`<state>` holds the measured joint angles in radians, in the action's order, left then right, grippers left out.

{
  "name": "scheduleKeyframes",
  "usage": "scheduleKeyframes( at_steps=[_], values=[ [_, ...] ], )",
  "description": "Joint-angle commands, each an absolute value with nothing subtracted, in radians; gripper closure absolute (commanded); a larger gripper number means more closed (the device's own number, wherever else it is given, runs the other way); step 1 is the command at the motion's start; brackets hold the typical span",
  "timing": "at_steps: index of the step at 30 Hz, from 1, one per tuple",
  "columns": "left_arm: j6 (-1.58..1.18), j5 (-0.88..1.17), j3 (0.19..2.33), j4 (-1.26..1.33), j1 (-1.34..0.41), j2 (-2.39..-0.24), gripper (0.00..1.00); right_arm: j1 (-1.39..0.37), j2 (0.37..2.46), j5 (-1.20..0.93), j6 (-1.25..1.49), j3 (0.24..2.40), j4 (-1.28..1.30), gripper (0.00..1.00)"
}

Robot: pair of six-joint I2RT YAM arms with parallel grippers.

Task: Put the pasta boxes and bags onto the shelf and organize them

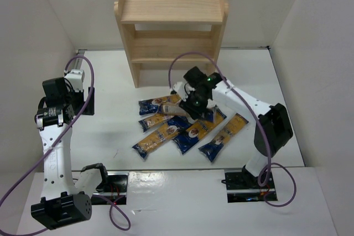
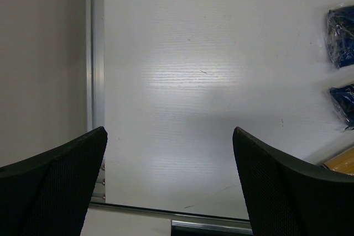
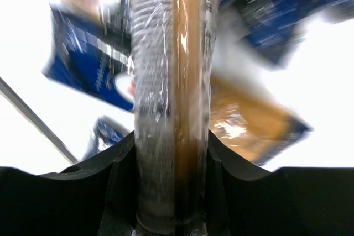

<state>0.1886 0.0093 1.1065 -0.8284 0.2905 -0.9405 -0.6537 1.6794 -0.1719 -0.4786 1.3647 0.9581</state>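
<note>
Several dark-blue pasta packs showing yellow spaghetti (image 1: 160,137) lie fanned out on the white table in front of the light wooden shelf (image 1: 171,26), whose tiers hold nothing. My right gripper (image 1: 192,109) is above the middle of the pile. In the right wrist view its jaws (image 3: 171,136) press on both sides of a paler, clear-wrapped pasta pack (image 3: 171,53) that runs straight out between them. My left gripper (image 1: 86,100) hangs at the table's left side, open (image 2: 168,131), with only bare table between its fingers. Blue pack ends (image 2: 341,34) show at the right edge of the left wrist view.
White walls close in the table on the left, the right and the back. A metal rail (image 2: 97,53) runs along the left wall. The right arm's purple cable (image 1: 188,56) loops up in front of the shelf's lower tier.
</note>
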Motion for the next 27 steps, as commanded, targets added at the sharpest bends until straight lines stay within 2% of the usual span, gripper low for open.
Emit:
scheduleKeyframes(
  at_steps=[1, 4, 13, 18, 27],
  values=[
    [0.192, 0.037, 1.149, -0.808, 0.296, -0.959, 0.0, -0.597, 1.582, -0.262, -0.384, 1.575, 0.997, 1.0],
    [0.183, 0.037, 1.199, -0.818, 0.296, -1.008, 0.0, -0.543, 1.591, -0.317, -0.322, 1.709, 1.018, 1.0],
    [0.173, 0.067, 1.296, -0.828, 0.296, -1.074, 0.0, -0.543, 1.643, -0.354, -0.31, 2.057, 1.098, 1.0],
    [0.164, 0.067, 1.287, -0.828, 0.296, -1.083, 0.0, -0.552, 1.643, -0.475, -0.363, 2.109, 1.098, 1.0],
    [0.164, 0.058, 1.278, -0.828, 0.296, -1.083, 0.0, -0.561, 1.652, -0.505, -0.364, 2.316, 1.013, 1.0]
  ],
)
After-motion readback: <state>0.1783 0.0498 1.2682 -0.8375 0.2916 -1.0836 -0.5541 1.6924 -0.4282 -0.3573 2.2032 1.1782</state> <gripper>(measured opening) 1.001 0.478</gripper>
